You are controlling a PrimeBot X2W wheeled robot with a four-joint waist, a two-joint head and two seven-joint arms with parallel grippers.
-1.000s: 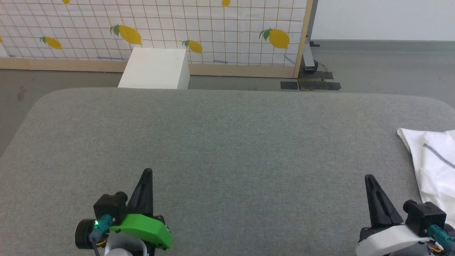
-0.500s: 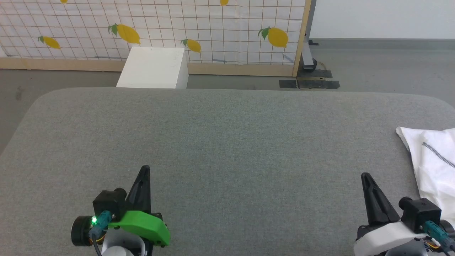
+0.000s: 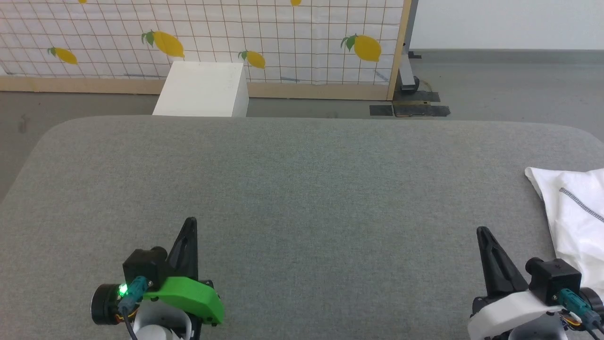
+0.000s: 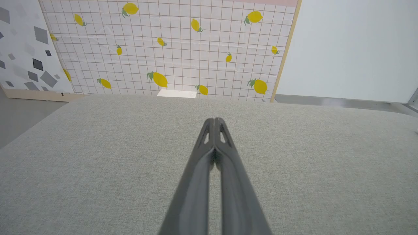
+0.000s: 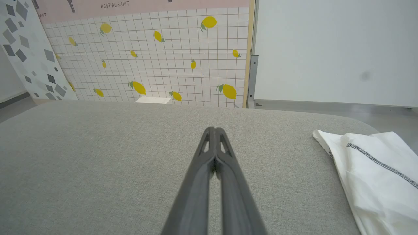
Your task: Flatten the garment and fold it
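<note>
Upholstery, grey and finely woven, covers the counter (image 3: 302,179) that spreads before us, and the garment (image 3: 578,212) lies at its far right side, a white bundle cut off by the edge of the head view. From the head we see the left pincer (image 3: 190,225) at the lower left, under a green cover (image 3: 184,295) with a lit green lamp (image 3: 123,289), and the right pincer (image 3: 481,233) at the lower right, under a white cover (image 3: 509,309), its wrist near the garment's near edge; from there each shows as a single dark spike, so we turn to the wrists for the jaws. In the left wrist view the two fingers (image 4: 196,189) meet at their tips, closed on nothing, over the grey counter; in the right wrist view the fingers are likewise pressed together and empty, with the garment to their right and apart from them. That view gives us more of the garment than the head does: a folded edge toward the pincer, soft creases, and a grey zigzag seam (image 5: 375,160) running diagonally across the top layer. The head, looking down, gives us the white box (image 3: 200,89) standing on the floor (image 3: 519,85) beyond the counter's far edge, before a screen (image 3: 292,42) printed with lemons on a grid; the wrists, looking level, add a pale wall (image 5: 326,49), a panel (image 4: 19,49) of grey diamonds and, from the right, the word "RESTAURANT" (image 5: 115,5) above the lemons.
</note>
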